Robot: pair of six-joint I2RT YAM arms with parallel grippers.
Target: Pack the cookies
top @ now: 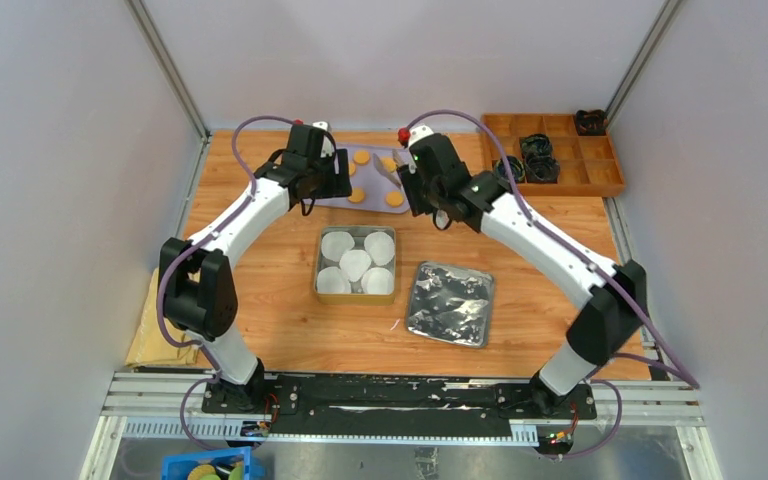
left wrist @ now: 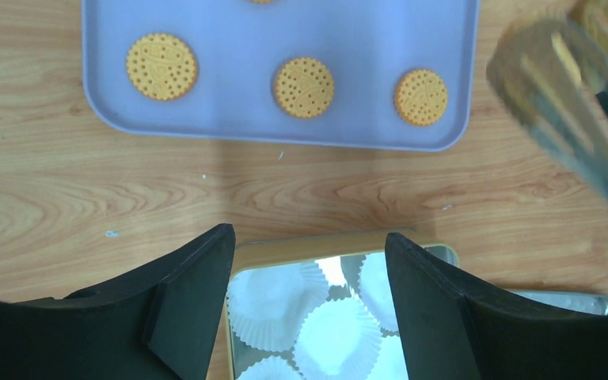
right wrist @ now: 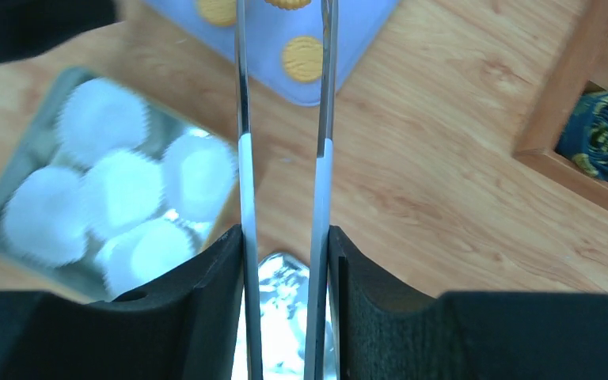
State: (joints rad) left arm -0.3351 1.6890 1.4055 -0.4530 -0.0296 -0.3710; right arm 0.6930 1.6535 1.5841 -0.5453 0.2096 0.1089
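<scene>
Now, the right fingers (right wrist: 285, 237) are seen clamped on a pair of metal tongs (right wrist: 322, 158), whose arms are stretched out over the lavender tray (left wrist: 364, 47). The cookies (left wrist: 304, 87) are lying flat on that tray at the far side of the bench (left wrist: 87, 190), spaced apart from one another. One cookie is glimpsed between the tong arms at the very top of the right wrist view, but whether it is pinched cannot be told, the tips being cut off. The left fingers (left wrist: 309, 237) are held wide apart with nothing between them, above the strip of wood between tray and tin (top: 318, 262).

Trouble is to be expected at the tongs. A thin disc can be squeezed out sideways if the tips are closed off-centre, or cracked if too much force is used. Any twist of the tongs in the fingers would be magnified at the tips. A drop onto the wood short of the tin is likely if the carry is jerked. The white paper liners (top: 357, 262) are light and crowded, so one may be tipped or crushed. The two arms are near each other, and a knock is possible.
</scene>
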